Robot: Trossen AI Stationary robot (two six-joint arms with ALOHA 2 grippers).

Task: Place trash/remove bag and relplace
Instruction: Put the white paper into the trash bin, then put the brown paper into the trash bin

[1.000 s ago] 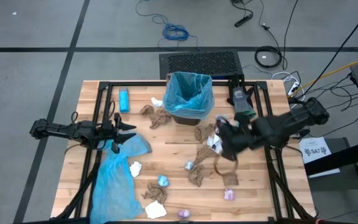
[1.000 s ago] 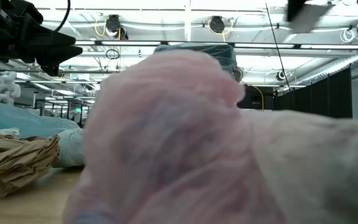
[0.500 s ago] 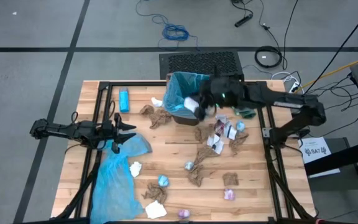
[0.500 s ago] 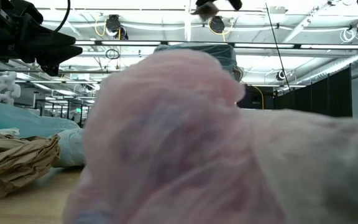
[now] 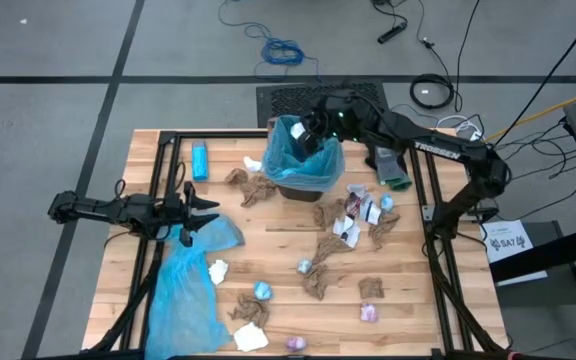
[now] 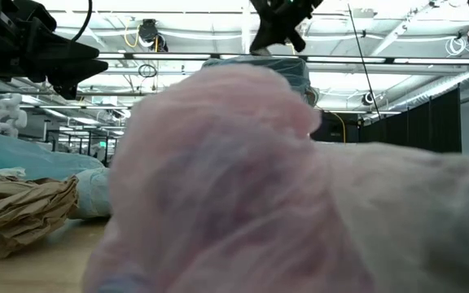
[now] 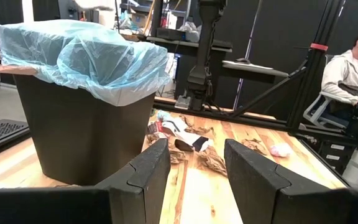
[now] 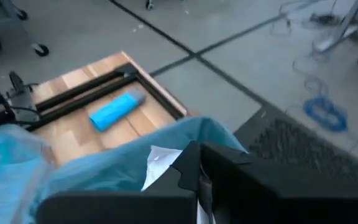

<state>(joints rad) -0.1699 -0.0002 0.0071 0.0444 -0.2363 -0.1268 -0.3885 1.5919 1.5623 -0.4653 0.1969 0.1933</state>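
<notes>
Right gripper (image 5: 313, 128) hovering over the black bin lined with a light-blue plastic bag (image 5: 304, 152).
It is pinching a white paper scrap (image 8: 160, 163); release squarely above the bin opening. Left gripper (image 5: 200, 210), jaws apart, is waiting over the left side of the table; other crumpled scraps (image 5: 348, 222) are littering the wooden surface (image 5: 278, 255) near the bin.

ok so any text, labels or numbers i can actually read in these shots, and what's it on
"SA7": apparently, on the white tag on the frame to the right of the table, beside a small code mark; it is tiny, so uncertain.
White lettering on the right arm: too small to read.
Printed wrappers among the trash: too blurred to read.
Nothing else legible.
</notes>
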